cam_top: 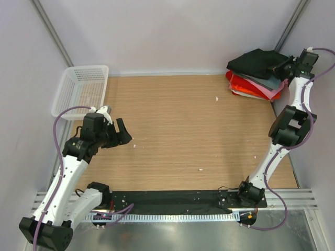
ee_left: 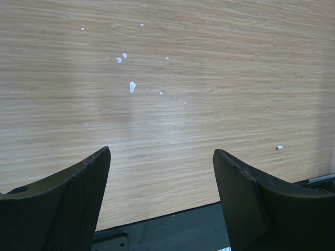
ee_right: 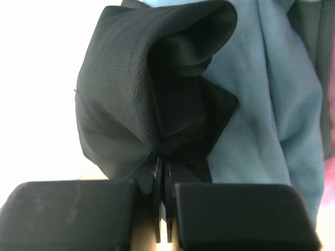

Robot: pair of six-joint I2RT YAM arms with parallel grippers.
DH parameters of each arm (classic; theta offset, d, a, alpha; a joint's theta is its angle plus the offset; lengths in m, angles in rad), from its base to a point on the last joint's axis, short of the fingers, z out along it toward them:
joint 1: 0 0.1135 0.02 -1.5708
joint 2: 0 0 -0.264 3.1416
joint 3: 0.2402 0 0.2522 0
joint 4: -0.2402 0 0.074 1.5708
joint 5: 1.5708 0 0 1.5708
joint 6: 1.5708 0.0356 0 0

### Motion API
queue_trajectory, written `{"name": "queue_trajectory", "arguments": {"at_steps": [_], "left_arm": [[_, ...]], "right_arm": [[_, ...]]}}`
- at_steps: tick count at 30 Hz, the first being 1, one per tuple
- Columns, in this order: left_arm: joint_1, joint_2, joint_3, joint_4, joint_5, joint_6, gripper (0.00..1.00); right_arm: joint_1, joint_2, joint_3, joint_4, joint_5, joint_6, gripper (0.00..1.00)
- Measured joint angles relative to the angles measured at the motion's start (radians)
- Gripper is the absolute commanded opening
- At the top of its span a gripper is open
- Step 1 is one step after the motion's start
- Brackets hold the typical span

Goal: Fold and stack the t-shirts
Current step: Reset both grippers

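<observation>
A stack of folded t-shirts sits at the table's far right corner: red-orange (cam_top: pixel 245 83), white and pink (cam_top: pixel 275 93) below, teal-grey (cam_top: pixel 269 82) above, and the plain black t-shirt (cam_top: pixel 256 61) on top. My right gripper (cam_top: pixel 279 67) is shut on a bunched fold of the black t-shirt (ee_right: pixel 125 99), with the teal-grey shirt (ee_right: pixel 272 115) right beside it. My left gripper (cam_top: pixel 124 132) is open and empty above the bare wood at the left; its fingers (ee_left: pixel 73 193) frame only table in the left wrist view.
A white mesh basket (cam_top: pixel 81 90) stands at the far left edge. Small white specks (ee_left: pixel 132 86) lie on the wooden table (cam_top: pixel 178 130). Walls close in on the left, back and right. A black base strip (cam_top: pixel 172 201) runs along the near edge.
</observation>
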Motion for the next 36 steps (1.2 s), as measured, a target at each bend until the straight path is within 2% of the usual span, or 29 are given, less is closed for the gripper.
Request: {"name": "queue_trajectory", "arguments": {"at_steps": [5, 17, 25, 28, 30, 31, 34, 36], "left_arm": [[0.0, 0.0, 0.0, 0.0, 0.0, 0.0, 0.8], [0.0, 0.0, 0.0, 0.0, 0.0, 0.0, 0.8], [0.0, 0.0, 0.0, 0.0, 0.0, 0.0, 0.8], [0.0, 0.0, 0.0, 0.0, 0.0, 0.0, 0.8], [0.0, 0.0, 0.0, 0.0, 0.0, 0.0, 0.8], [0.0, 0.0, 0.0, 0.0, 0.0, 0.0, 0.8], [0.0, 0.0, 0.0, 0.0, 0.0, 0.0, 0.8], [0.0, 0.0, 0.0, 0.0, 0.0, 0.0, 0.8]], "right_arm": [[-0.007, 0.0, 0.007, -0.02, 0.026, 0.0, 0.01], [-0.037, 0.0, 0.178, -0.233, 0.071, -0.002, 0.01], [-0.038, 0.007, 0.2, -0.271, 0.121, -0.035, 0.02], [-0.04, 0.022, 0.222, -0.287, 0.129, -0.037, 0.18], [-0.042, 0.022, 0.214, -0.283, 0.127, -0.045, 0.25], [-0.043, 0.019, 0.197, -0.269, 0.127, -0.054, 0.37], [-0.047, 0.004, 0.135, -0.211, 0.127, -0.079, 0.62], [-0.047, -0.002, 0.115, -0.2, 0.128, -0.089, 0.69]]}}
